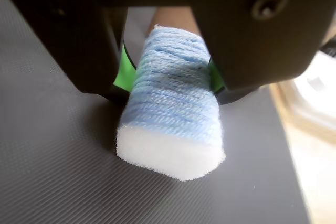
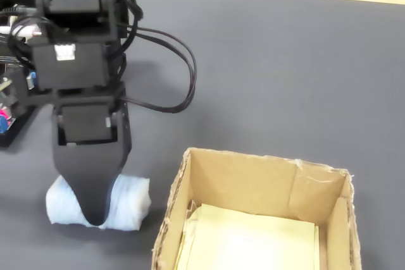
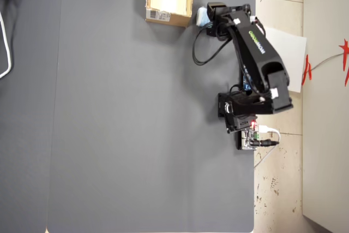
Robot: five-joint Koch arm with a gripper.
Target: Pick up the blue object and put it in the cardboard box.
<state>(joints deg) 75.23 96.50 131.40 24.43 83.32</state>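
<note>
**A:** Start with the wrist view. What does the gripper (image 1: 169,85) have?

**B:** The blue object (image 1: 170,114), a foam block wound with pale blue yarn. The jaws press it from both sides, green pads touching the yarn. Its white end sticks out below the tips, and it seems to rest on the dark ribbed mat (image 1: 52,171).

**A:** So it's closed on the object. Is the hold good?

**B:** I'd judge it is mid-body, but the thing looks soft, so a firm squeeze before lifting is wise.

**A:** And the fixed view?

**B:** The gripper (image 2: 95,216) stands over the blue object (image 2: 130,203), which lies on the mat just beside the cardboard box (image 2: 253,184), to the left of its wall. The box is open, with a pale yellowish inside.

**A:** So lift straight up first?

**B:** Yes, high enough to clear that wall, then across and release over the middle.

**A:** Overhead?

**B:** The blue object (image 3: 201,17) shows beside the cardboard box (image 3: 169,17), near the mat's far edge. The jaws are hidden there.
</note>
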